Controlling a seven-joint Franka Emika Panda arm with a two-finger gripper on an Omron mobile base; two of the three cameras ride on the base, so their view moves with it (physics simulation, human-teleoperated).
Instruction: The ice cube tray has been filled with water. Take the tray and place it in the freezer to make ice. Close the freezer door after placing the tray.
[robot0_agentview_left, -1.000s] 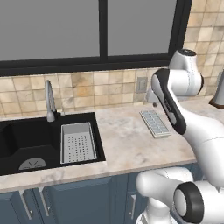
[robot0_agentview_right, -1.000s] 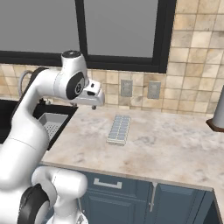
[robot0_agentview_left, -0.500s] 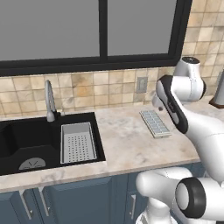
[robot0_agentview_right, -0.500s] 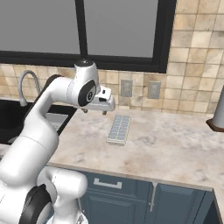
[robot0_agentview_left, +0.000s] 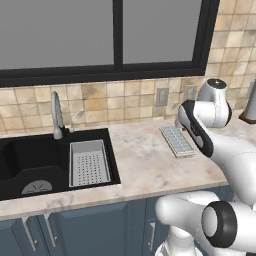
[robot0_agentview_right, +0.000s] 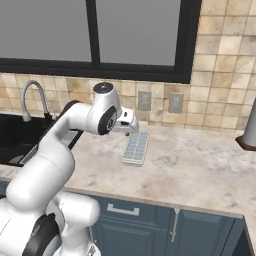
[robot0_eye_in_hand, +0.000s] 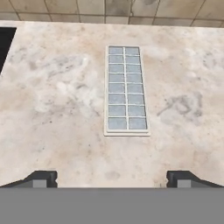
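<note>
The ice cube tray (robot0_eye_in_hand: 126, 91) lies flat on the marble counter, a light-grey rectangle whose small cells show the pale-blue sheen of water (robot0_eye_in_hand: 117, 99). It lies in the left base view (robot0_agentview_left: 176, 140) just beyond my forearm and in the right base view (robot0_agentview_right: 136, 148) near the tiled wall. My gripper (robot0_eye_in_hand: 112, 181) hovers above the counter on the near side of the tray, open, with nothing between its fingertips (robot0_eye_in_hand: 41, 178). In the right base view the gripper (robot0_agentview_right: 131, 129) hangs just above the tray's far-left end. The freezer and the freezer door are out of view.
A black sink (robot0_agentview_left: 30, 160) with a perforated grey strainer basket (robot0_agentview_left: 89, 162) and a curved faucet (robot0_agentview_left: 56, 115) lies left of the tray. The tiled wall with two outlets (robot0_agentview_right: 145, 101) stands close behind. A dark-based grey object (robot0_agentview_right: 248, 131) stands at the far right.
The arm has swung toward the tray, bringing the hand from over the sink side to just above the tray. The jaws stayed wide. The tray has not moved.
</note>
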